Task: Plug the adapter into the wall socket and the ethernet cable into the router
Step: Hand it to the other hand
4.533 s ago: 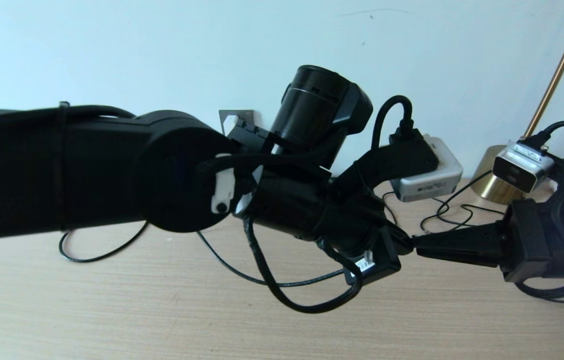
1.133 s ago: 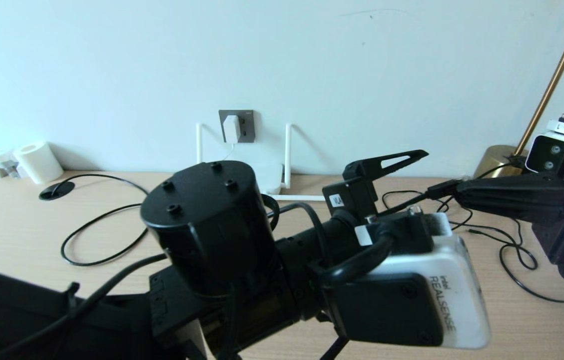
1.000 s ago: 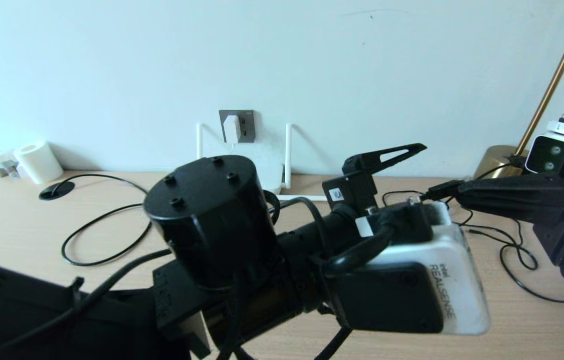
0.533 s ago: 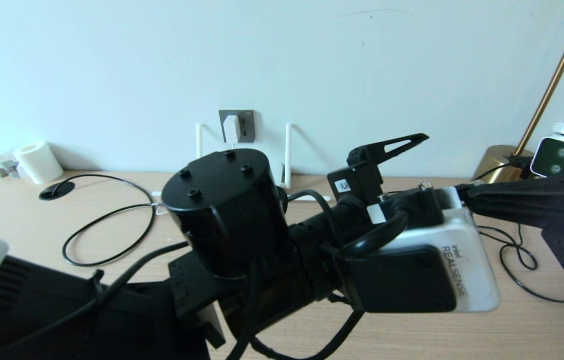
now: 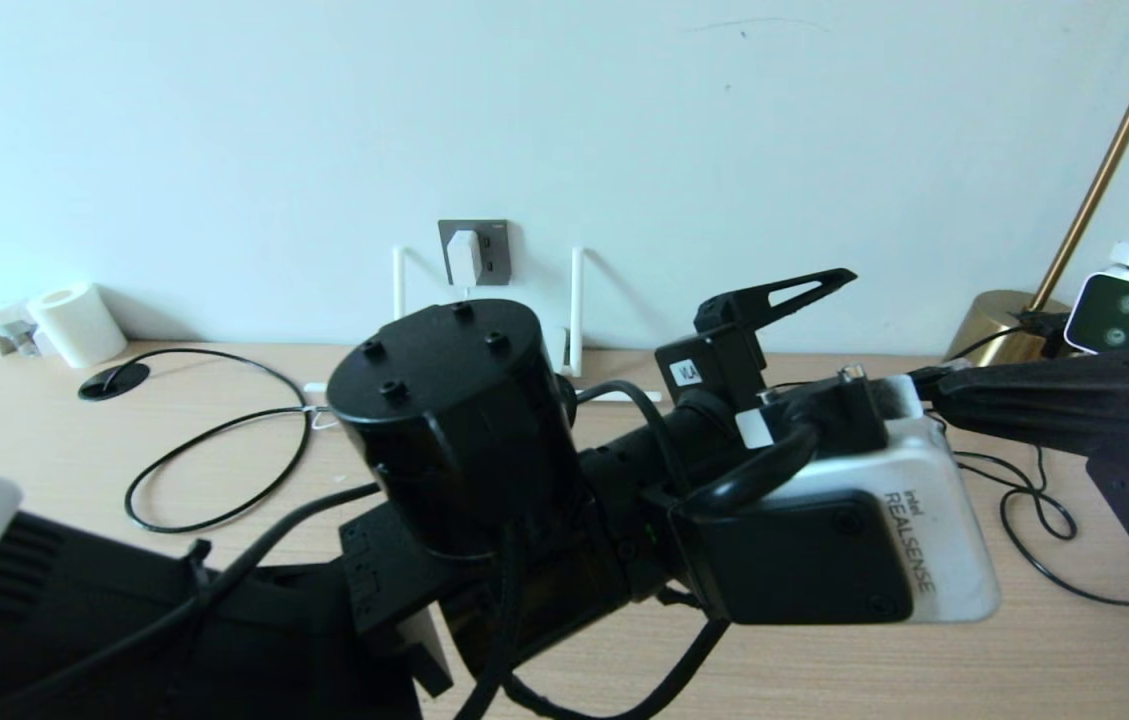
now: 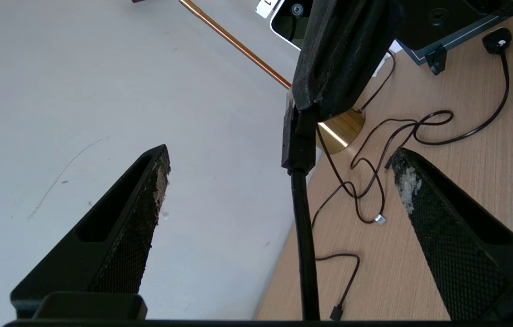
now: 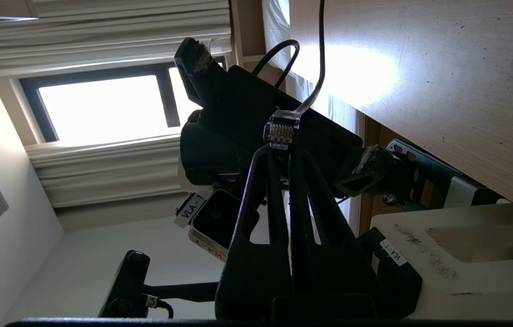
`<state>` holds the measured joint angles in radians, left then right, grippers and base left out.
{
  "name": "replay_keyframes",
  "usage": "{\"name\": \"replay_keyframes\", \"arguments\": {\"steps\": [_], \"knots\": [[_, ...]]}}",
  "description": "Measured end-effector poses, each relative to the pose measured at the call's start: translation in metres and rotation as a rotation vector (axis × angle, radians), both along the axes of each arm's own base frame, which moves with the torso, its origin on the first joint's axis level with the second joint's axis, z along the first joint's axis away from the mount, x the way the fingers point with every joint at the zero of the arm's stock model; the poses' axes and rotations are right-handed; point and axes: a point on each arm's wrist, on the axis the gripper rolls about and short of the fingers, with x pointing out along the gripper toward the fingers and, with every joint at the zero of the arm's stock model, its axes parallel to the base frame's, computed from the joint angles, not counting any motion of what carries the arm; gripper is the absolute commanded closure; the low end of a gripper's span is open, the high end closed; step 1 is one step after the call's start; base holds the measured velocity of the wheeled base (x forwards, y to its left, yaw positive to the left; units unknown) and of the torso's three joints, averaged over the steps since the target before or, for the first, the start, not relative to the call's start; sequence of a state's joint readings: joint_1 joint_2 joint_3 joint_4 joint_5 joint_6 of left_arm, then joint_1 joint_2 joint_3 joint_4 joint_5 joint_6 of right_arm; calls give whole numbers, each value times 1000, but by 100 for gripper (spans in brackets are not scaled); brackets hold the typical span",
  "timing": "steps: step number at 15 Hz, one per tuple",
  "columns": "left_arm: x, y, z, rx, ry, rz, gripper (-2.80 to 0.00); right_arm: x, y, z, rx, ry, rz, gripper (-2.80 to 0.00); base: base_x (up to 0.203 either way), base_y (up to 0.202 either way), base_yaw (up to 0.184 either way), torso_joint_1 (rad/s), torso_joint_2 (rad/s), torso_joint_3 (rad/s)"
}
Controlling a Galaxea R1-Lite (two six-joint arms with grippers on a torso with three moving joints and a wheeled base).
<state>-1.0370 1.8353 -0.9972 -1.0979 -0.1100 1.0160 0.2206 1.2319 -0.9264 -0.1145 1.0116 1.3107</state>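
1. While I held the rig in place, the right gripper was clenched on the ethernet cable, its fingers pinching the clear plug by its front end.
2. The left gripper stood released, its two fingers spread wide with the black cable running between them, touching neither.
3. I noted both grippers meeting above the desk, the left arm filling the middle of the head view and the right reaching in from the right edge.
4. The adapter sat plugged into the wall socket.
5. The router lay below the socket at the wall, largely hidden behind the left arm, with two antennas showing upright.
6. Thin black cables lay looped on the desk near a brass lamp base.
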Motion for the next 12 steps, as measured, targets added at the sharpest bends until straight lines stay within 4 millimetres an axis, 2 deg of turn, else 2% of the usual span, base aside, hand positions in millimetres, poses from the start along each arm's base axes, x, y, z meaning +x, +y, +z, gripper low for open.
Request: {"name": "replay_keyframes", "arguments": {"steps": [1,12], "knots": [[0,0,0,1,0,0,0,0,0,0,0,-1,0,0,0,0,0,0,0,0],[-3,-2,-3,9,6,-12,0,0,0,0,2,1,15,0,0,0,0,0,0,0]]}}
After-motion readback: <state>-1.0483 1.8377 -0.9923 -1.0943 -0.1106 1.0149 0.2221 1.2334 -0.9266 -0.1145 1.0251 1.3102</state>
